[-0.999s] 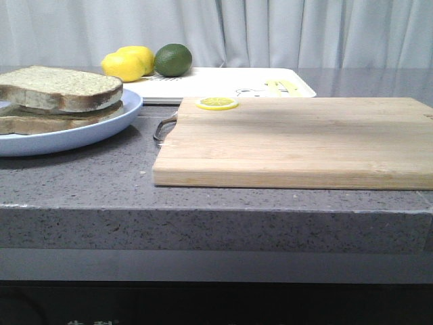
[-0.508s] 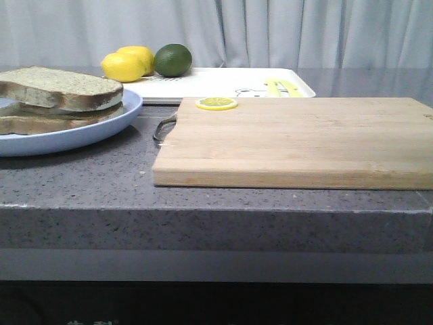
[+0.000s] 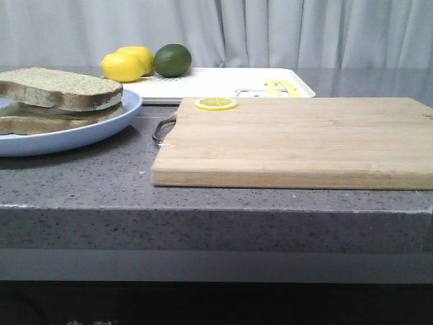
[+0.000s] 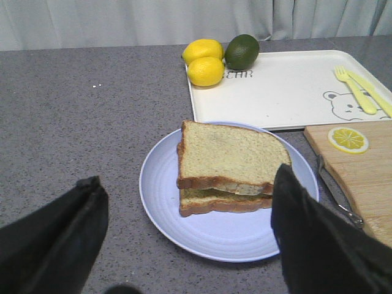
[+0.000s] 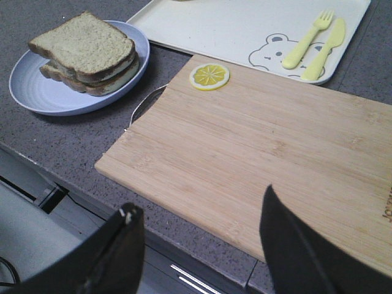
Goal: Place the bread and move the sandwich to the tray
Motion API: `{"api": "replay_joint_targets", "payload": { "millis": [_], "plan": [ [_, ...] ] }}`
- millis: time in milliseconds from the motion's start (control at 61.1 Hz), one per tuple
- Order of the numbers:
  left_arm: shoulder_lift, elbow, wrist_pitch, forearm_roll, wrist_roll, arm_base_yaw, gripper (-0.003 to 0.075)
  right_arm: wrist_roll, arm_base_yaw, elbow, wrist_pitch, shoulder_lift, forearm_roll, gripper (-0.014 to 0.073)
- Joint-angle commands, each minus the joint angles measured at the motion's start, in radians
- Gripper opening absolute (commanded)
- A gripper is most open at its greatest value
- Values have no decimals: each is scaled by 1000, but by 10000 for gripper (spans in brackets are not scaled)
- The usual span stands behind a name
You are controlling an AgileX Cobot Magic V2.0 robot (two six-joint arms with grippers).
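The sandwich (image 4: 225,184) lies on a round pale blue plate (image 4: 184,236). The thick bread (image 4: 229,153) is its top slice, resting on a flatter brown-crusted slice with a pale filling showing between them. My left gripper (image 4: 187,174) hovers open on the near side of the plate, its dark fingers (image 4: 55,239) spread wider than the sandwich and holding nothing. The white tray (image 4: 275,92) lies just beyond the plate, with a bear drawing on it. My right gripper (image 5: 201,201) hangs open and empty over the near edge of the wooden cutting board (image 5: 275,147). In the front view the sandwich (image 3: 54,101) sits far left, and no gripper shows there.
Two lemons (image 4: 205,61) and a lime (image 4: 242,51) sit at the tray's left corner. A yellow fork and knife (image 5: 309,43) lie on the tray. A lemon slice (image 5: 209,76) rests on the board's corner, and the board's metal handle (image 4: 337,196) points toward the plate.
The top bread slice has stayed in place on the sandwich. Nothing in the front view has moved.
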Motion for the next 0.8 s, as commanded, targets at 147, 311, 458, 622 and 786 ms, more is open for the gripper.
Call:
{"api": "replay_joint_targets", "payload": {
  "millis": [147, 311, 458, 622, 786],
  "plan": [
    [118, -117, 55, 77, -37, -7, 544, -3, -6, -18, -54, -18, -4, 439],
    [326, -239, 173, 92, -37, 32, 544, -3, -6, -18, -54, -18, -4, 439],
    [513, -347, 226, 52, -37, 140, 544, -3, -6, -18, -55, -18, -4, 439],
    [704, -448, 273, -143, 71, 282, 544, -3, -6, -18, -55, -18, -4, 439],
    [861, -497, 322, -446, 273, 403, 544, -3, -6, -18, -55, -18, -4, 439]
  ]
}}
